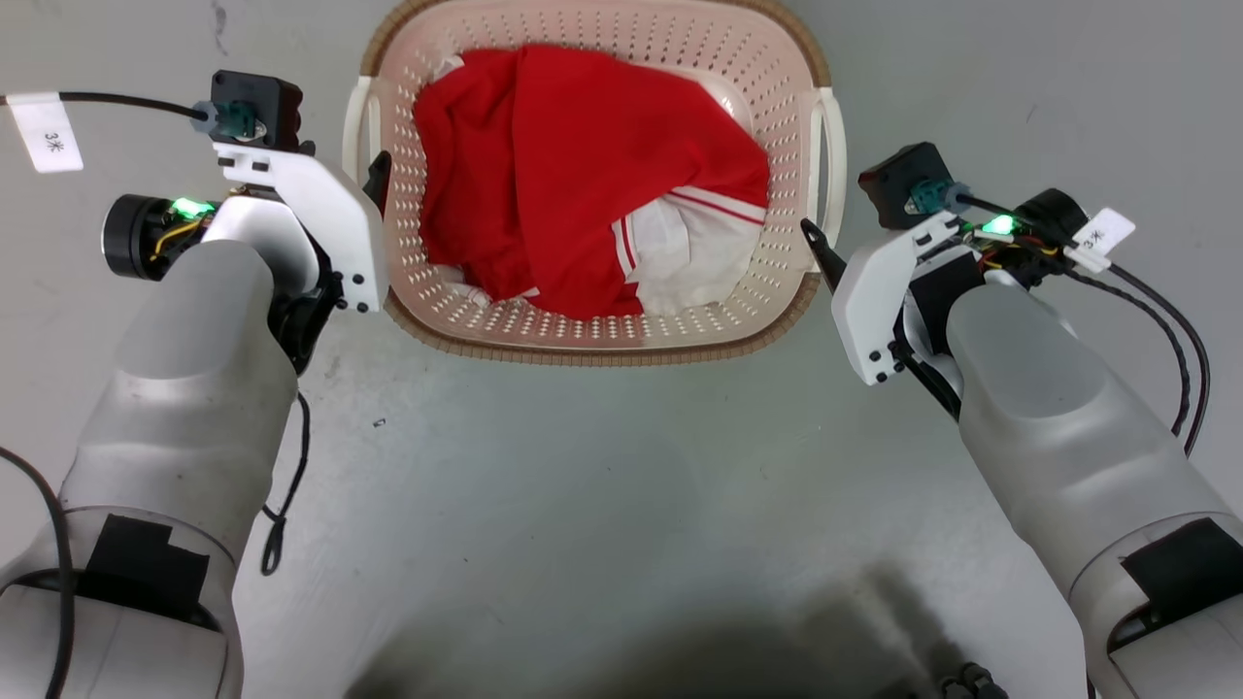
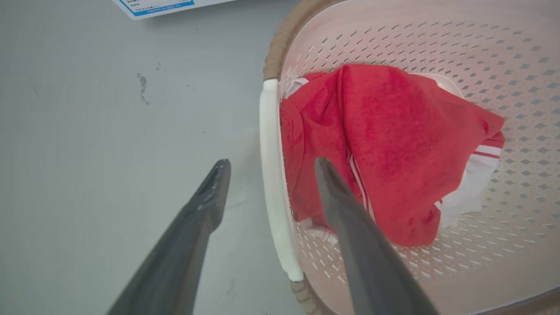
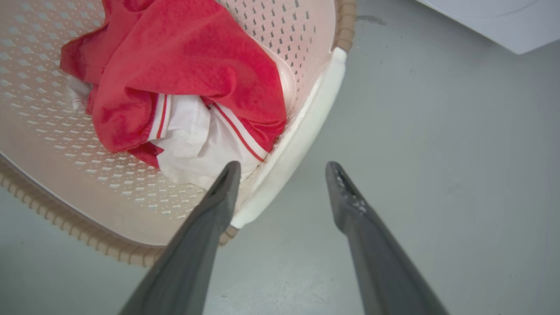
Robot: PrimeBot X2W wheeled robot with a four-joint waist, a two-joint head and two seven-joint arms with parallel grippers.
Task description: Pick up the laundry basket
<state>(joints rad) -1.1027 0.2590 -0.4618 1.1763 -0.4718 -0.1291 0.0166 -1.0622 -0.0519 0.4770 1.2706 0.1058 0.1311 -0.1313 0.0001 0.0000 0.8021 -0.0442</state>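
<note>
The laundry basket (image 1: pixel 592 348), cream with perforated walls and a brown woven rim, sits on the grey floor at the top centre of the head view. A red and white garment (image 1: pixel 583 175) lies inside it. My left gripper (image 2: pixel 272 161) is open, one finger outside and one inside the basket (image 2: pixel 437 43), astride the white left handle (image 2: pixel 273 183) without touching it. My right gripper (image 3: pixel 283 164) is open too, its fingers either side of the white right handle (image 3: pixel 302 135) on the basket (image 3: pixel 65 175). From the head camera, the left gripper (image 1: pixel 375 183) and right gripper (image 1: pixel 821 254) flank the basket's sides.
A corner of a white appliance (image 3: pixel 503 22) lies beyond the basket on the right. A white sheet with blue print (image 2: pixel 162 6) lies on the floor (image 1: pixel 602 505) past the left handle. Black cables (image 1: pixel 1180 349) hang off both wrists.
</note>
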